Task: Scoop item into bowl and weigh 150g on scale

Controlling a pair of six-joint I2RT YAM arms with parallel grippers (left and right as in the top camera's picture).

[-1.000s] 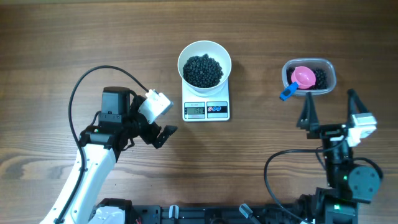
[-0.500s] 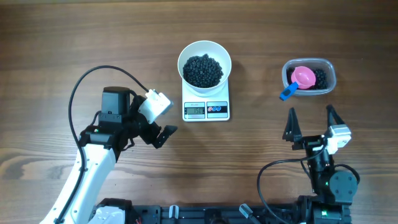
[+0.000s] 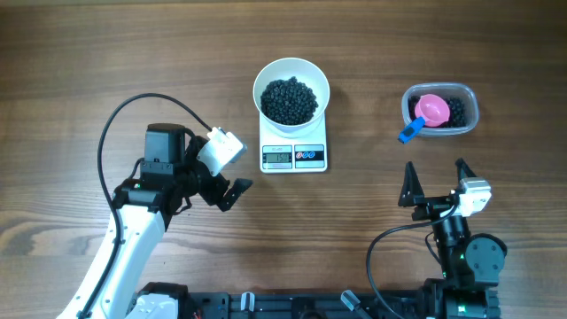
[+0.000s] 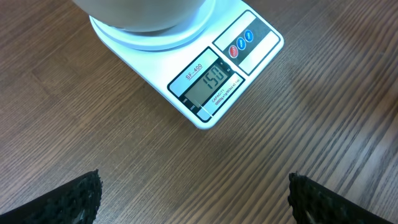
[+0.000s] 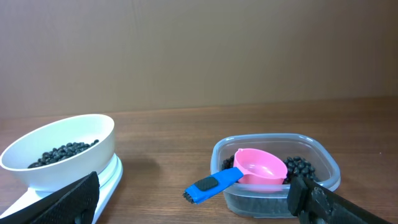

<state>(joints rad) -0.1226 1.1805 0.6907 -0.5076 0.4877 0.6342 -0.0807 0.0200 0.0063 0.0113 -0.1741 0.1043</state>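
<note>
Looking down, we see the bowl (image 3: 266, 84) of dark beans (image 3: 289, 99) sitting on the scale (image 3: 293, 158). Our left claw (image 4: 196, 200) and right claw (image 3: 434, 175) are both wide open, holding nothing.

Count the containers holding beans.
2: the white bowl on the scale, table centre; the clear container with the pink scoop in it, to the right. None appear hidden.

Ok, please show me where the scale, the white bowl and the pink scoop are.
scale (image 4: 207, 84): left wrist view, on its display.
white bowl (image 5: 62, 175): right wrist view, on its outer wall.
pink scoop (image 5: 261, 167): right wrist view, on its cup.
</note>
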